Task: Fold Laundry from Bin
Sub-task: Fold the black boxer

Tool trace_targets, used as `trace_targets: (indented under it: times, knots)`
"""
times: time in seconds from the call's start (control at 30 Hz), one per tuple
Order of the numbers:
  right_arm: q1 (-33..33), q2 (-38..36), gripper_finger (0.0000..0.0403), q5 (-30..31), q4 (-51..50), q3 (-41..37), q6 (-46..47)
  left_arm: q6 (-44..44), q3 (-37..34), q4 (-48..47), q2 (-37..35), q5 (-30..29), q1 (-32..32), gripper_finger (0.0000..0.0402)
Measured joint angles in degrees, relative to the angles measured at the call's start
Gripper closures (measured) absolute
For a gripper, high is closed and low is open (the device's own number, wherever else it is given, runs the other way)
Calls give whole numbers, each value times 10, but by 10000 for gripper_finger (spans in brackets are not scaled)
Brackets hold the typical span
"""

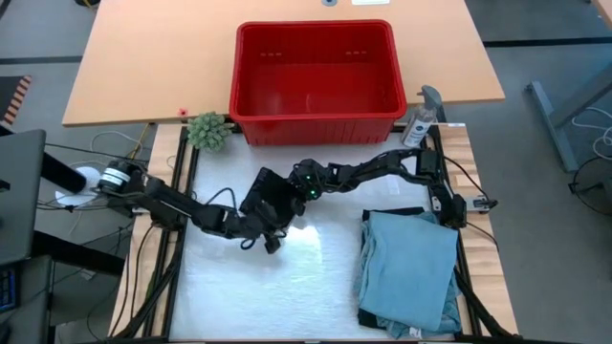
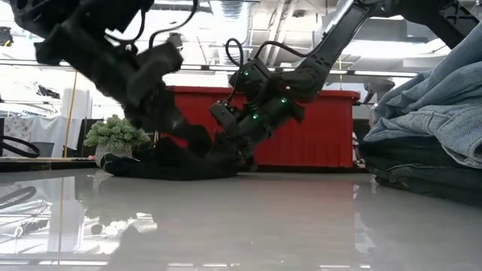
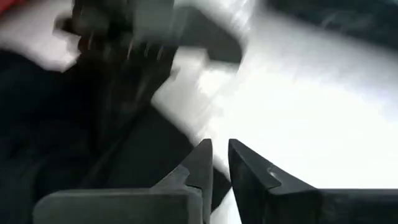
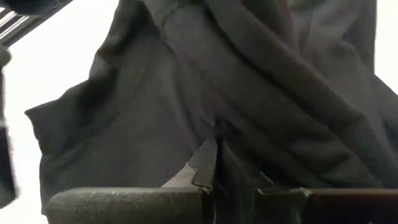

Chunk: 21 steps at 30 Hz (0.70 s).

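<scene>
Denim-blue folded stack (image 1: 409, 272) lay at 4 o'clock on the white mat (image 1: 287, 296) | left gripper (image 1: 272, 241) sat at centre, fingers nearly together at the black garment (image 1: 270, 199) edge, hold unclear | right gripper (image 1: 298, 196) was clamped on that garment | red bin (image 1: 316, 122) stood at 12 o'clock.
</scene>
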Motion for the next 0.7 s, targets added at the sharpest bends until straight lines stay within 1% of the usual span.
trace_targets:
  times: [0.13, 0.27, 0.37, 0.47, 0.53, 0.7]
  knots:
    - [-4, 0, 350, -5, -26, 13, -6, -30, 5, -40, 36, -51, -6, 382]
    - [-4, 0, 350, -19, -36, 17, -7, -86, 4, -88, 70, -67, -6, 399]
    - [-3, 0, 350, -19, -36, 18, -6, -117, 5, -83, 101, -79, -5, 399]
    - [-3, -1, 350, -21, -38, 18, -6, -143, 7, -65, 129, -69, -5, 398]
    - [-3, -1, 350, -31, -51, 30, -7, -155, 8, -59, 137, -47, -6, 399]
    - [-13, -2, 349, -34, -108, 75, -52, -149, 8, -42, 140, -11, -22, 401]
